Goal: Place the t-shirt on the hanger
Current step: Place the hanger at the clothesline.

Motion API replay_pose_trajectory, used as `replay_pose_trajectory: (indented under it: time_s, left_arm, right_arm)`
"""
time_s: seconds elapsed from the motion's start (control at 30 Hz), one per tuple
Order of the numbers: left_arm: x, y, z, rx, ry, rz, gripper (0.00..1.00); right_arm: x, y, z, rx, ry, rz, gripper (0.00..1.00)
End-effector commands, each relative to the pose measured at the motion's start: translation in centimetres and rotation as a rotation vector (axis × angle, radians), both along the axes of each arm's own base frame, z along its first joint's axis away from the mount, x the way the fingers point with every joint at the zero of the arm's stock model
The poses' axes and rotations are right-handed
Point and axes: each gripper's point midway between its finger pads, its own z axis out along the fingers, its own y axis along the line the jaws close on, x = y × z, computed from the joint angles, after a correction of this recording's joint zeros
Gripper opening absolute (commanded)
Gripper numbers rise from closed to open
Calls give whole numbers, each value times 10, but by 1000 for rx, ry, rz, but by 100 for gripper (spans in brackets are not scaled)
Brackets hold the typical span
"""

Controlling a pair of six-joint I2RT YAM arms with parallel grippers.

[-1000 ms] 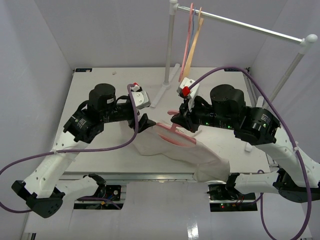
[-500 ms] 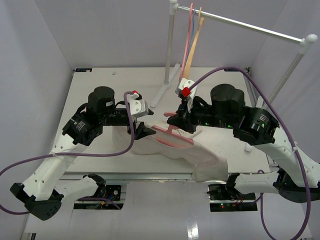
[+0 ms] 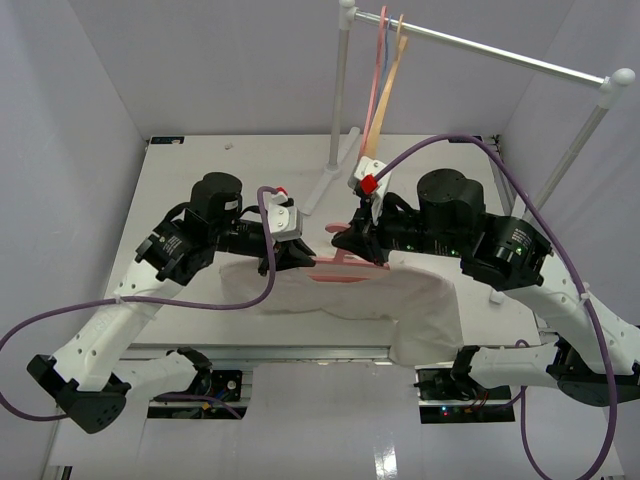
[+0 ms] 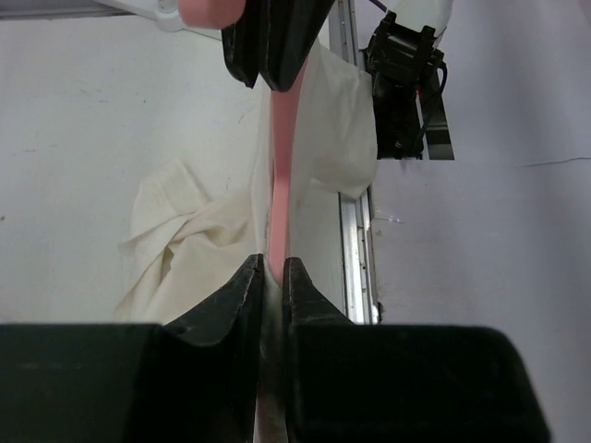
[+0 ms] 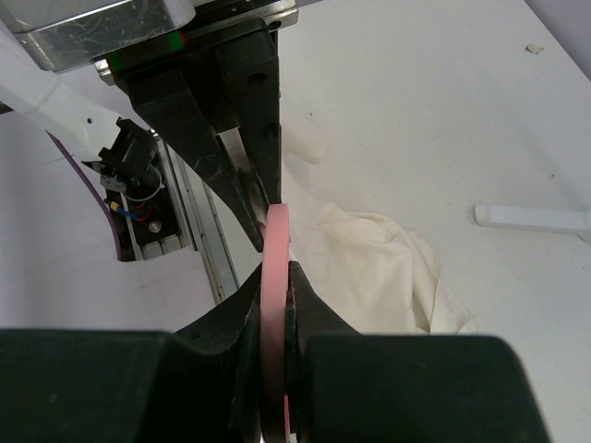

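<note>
The pink hanger (image 3: 335, 261) is held level above the table between my two grippers. My right gripper (image 3: 347, 240) is shut on it; in the right wrist view the pink bar (image 5: 275, 231) runs up out of the closed jaws. My left gripper (image 3: 290, 256) is closed narrowly on the other end, and the bar (image 4: 280, 185) enters between its fingertips (image 4: 246, 277). The cream t-shirt (image 3: 350, 300) drapes below the hanger, spread wide towards the table's front edge. It shows crumpled beneath both wrists (image 4: 185, 240) (image 5: 369, 258).
A clothes rail (image 3: 500, 50) on white posts (image 3: 340, 90) crosses the back right, with another pink hanger (image 3: 379, 70) and a tan hanger (image 3: 395, 75) on it. Its white foot (image 5: 536, 219) lies on the table. The table's metal front edge (image 4: 355, 249) is close below the shirt.
My left gripper has moved right to the hanger's end and closed from wide open. The hanger has levelled out and the t-shirt has spread wider to the left.
</note>
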Motion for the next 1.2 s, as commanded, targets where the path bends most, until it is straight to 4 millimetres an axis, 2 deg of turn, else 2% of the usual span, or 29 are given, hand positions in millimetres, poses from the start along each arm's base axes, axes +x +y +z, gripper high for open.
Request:
replay_pose_trajectory:
  time_s: [0.0,0.07,0.2,0.23,0.27,0.3,0.47,0.5,0.57,0.67,0.7,0.73,0.83,0.93,1.03,1.17]
  left_arm:
    - [-2,-2,-2,0,6,-32,11]
    - [-3,-3,-4,3,12,-43,1]
    - [-4,-4,-7,8,24,-53,0]
    - [-5,-4,-7,6,29,-56,16]
    - [-6,-4,-6,4,34,-57,36]
    - [-5,-5,-6,5,38,-52,48]
    - [6,-4,-12,39,40,9,50]
    - [7,-4,-13,45,41,14,48]
    - [10,-4,-16,54,31,28,37]
    - [12,-5,-14,54,27,30,4]
    - [13,-5,-14,54,24,33,0]
    - [13,-5,-13,54,21,34,0]
    - [10,-3,-7,47,-5,26,0]
    - [15,8,-5,61,-19,116,0]
    - [7,20,-5,67,-31,139,0]
    - [6,25,-5,70,-44,162,0]
  right_arm:
    - [-2,3,39,134,-56,11,8]
    - [-2,2,38,133,-56,8,8]
    - [0,3,34,124,-53,0,8]
    - [0,3,33,121,-51,0,8]
    - [0,4,33,120,-50,2,8]
    - [0,4,32,120,-49,6,8]
    - [0,8,33,125,-48,13,8]
    - [0,9,33,125,-47,13,8]
    - [1,11,31,122,-45,18,8]
    - [-1,13,28,118,-38,30,8]
    - [-1,13,25,113,-36,31,8]
    - [-1,13,23,104,-34,34,13]
    - [-7,5,6,40,-27,52,44]
    - [-10,-20,-23,-21,-68,34,78]
    - [-22,-34,-37,-30,-100,74,82]
    - [-36,-48,-38,-29,-136,134,83]
